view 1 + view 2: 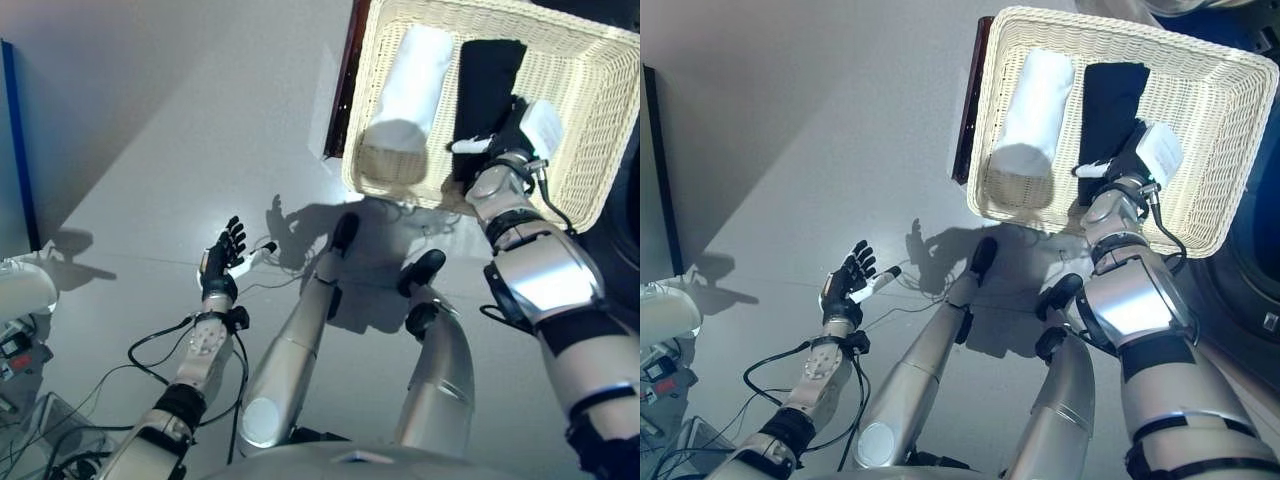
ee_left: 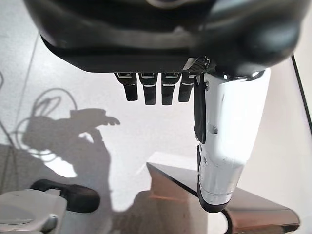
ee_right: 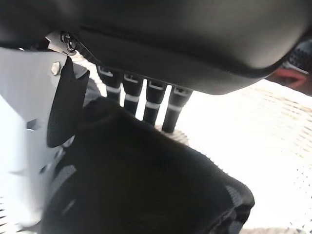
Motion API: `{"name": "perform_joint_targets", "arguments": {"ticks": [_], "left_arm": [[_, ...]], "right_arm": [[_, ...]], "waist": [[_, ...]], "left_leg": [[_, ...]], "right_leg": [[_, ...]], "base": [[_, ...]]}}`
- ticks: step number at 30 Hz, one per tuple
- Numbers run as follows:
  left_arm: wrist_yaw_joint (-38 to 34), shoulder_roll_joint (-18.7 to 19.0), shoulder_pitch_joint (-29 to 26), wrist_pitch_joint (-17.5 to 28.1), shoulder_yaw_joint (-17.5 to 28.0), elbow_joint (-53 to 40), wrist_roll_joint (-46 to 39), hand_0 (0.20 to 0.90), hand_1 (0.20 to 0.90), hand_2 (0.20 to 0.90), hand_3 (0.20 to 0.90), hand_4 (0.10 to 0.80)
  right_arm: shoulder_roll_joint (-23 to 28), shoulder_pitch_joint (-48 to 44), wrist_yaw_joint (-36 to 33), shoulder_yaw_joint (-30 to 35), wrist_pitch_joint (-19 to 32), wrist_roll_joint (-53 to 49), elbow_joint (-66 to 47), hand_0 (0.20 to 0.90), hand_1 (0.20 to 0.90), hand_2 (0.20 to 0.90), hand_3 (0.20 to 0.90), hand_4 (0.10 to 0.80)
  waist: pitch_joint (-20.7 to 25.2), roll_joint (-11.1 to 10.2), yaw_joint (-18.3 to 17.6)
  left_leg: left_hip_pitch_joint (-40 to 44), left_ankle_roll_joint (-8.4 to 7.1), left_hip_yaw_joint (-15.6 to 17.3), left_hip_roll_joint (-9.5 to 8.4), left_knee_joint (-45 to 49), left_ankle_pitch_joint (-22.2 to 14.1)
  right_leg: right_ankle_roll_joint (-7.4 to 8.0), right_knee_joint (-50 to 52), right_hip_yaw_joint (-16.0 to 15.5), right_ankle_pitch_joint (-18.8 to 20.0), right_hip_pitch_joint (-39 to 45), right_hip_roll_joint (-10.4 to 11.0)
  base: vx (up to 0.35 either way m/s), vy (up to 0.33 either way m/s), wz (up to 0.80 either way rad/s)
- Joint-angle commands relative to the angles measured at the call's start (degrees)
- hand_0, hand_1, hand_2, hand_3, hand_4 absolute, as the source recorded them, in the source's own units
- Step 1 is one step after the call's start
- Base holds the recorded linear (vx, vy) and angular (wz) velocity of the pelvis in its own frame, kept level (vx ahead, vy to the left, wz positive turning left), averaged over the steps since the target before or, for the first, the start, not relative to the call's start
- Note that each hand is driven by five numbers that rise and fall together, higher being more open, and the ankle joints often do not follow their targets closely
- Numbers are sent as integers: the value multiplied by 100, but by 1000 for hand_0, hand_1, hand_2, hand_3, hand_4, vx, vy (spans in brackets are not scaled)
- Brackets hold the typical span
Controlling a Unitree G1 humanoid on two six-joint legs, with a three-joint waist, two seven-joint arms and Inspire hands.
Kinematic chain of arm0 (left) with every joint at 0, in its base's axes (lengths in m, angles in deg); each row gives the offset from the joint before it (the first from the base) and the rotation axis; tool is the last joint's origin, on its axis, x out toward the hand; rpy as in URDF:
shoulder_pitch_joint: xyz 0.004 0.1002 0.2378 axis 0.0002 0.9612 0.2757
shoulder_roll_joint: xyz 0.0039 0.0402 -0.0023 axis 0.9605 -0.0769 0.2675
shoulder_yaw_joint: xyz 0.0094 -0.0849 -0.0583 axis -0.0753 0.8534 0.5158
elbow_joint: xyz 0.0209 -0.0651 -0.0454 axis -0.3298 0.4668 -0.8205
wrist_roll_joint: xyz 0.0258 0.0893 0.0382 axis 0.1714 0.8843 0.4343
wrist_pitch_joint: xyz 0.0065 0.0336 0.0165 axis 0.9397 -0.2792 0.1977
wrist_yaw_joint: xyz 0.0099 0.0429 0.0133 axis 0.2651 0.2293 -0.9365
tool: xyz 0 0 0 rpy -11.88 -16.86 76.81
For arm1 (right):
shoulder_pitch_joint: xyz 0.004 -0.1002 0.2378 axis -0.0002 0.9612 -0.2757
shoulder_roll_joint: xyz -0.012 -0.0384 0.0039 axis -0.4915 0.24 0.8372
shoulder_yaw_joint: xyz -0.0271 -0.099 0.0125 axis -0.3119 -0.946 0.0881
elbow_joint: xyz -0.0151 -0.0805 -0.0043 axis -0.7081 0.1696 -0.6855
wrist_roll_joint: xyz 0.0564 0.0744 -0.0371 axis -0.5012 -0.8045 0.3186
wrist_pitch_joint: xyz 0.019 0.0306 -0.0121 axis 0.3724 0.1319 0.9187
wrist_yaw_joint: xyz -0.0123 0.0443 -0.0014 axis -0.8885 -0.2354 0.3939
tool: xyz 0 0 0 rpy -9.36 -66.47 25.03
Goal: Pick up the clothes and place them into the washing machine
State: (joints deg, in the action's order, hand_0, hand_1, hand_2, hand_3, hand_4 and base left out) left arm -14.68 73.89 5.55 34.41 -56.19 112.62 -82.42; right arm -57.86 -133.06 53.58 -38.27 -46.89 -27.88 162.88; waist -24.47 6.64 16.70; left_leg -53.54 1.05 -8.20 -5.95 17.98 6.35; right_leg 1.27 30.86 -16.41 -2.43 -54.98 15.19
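A shallow wicker basket (image 1: 590, 110) rests on a low dark brown box (image 1: 340, 90). In it lie a rolled white cloth (image 1: 410, 85) and a black cloth (image 1: 490, 70), side by side. My right hand (image 1: 512, 135) is down in the basket on the near end of the black cloth. In the right wrist view its fingers (image 3: 146, 100) are straight and reach over the black cloth (image 3: 141, 180), with the thumb beside it. My left hand (image 1: 222, 255) is open and empty above the grey floor, well to the left of the basket; its fingers (image 2: 153, 87) are straight.
The washing machine's dark front (image 1: 1250, 290) shows at the right edge, beside the basket. A white appliance (image 1: 20, 290) and some equipment sit at the far left, by a blue upright edge (image 1: 18, 150). The brown box's corner (image 2: 253, 214) shows past my left hand.
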Motion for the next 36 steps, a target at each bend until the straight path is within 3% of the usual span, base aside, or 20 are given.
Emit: {"name": "perform_joint_targets", "arguments": {"ticks": [1,16,23,26,30,31,36], "left_arm": [[-213,35,29,228,111,-162,76,900,900,900,900,800],[-169,-5,100,51,-96,1052,180,900,900,900,900,800],[-32,0,222,15,-5,1574,177,900,900,900,900,800],[42,12,282,20,69,1691,173,900,900,900,900,800],[169,-47,301,44,74,1709,88,900,900,900,900,800],[206,-59,305,58,49,1724,78,900,900,900,900,800],[363,-203,362,114,-1,1908,-83,900,900,900,900,800]], "right_arm": [[117,-60,147,-349,-44,161,6,200,200,200,200,300],[13,346,106,-166,71,95,-113,200,200,200,200,300],[171,766,369,716,801,-1523,-633,200,200,200,200,300],[182,1081,603,1317,1190,-2671,-880,200,200,200,200,300],[-58,1673,1176,2291,1899,-4768,-1512,200,200,200,200,300],[-120,1793,1263,2494,2074,-5137,-1605,200,200,200,200,300],[-334,2084,1542,3053,2531,-6035,-2007,200,200,200,200,300]], "waist": [[-188,481,150],[53,342,-142],[313,289,-299],[427,311,-352],[527,365,-429],[512,405,-438],[631,488,-531]], "left_leg": [[-293,-382,164,-36,175,-388],[409,-407,342,134,-243,-303],[948,-410,441,207,-509,-303],[1152,-406,480,224,-584,-330],[1316,-379,544,233,-621,-369],[1290,-348,592,242,-638,-205],[1412,-344,635,258,-730,-213]], "right_leg": [[172,32,246,-448,372,-31],[238,-651,368,-131,1004,-211],[292,-1024,455,-18,1466,-288],[301,-1143,519,-10,1641,-300],[310,-1215,604,-13,1771,-318],[272,-1266,551,147,1759,-316],[288,-1378,613,156,1834,-334]], "base": [[22,17,-3],[6,6,-9],[39,3,-19],[48,4,-16],[11,25,-15],[-75,34,-22],[-1,13,-11]]}}
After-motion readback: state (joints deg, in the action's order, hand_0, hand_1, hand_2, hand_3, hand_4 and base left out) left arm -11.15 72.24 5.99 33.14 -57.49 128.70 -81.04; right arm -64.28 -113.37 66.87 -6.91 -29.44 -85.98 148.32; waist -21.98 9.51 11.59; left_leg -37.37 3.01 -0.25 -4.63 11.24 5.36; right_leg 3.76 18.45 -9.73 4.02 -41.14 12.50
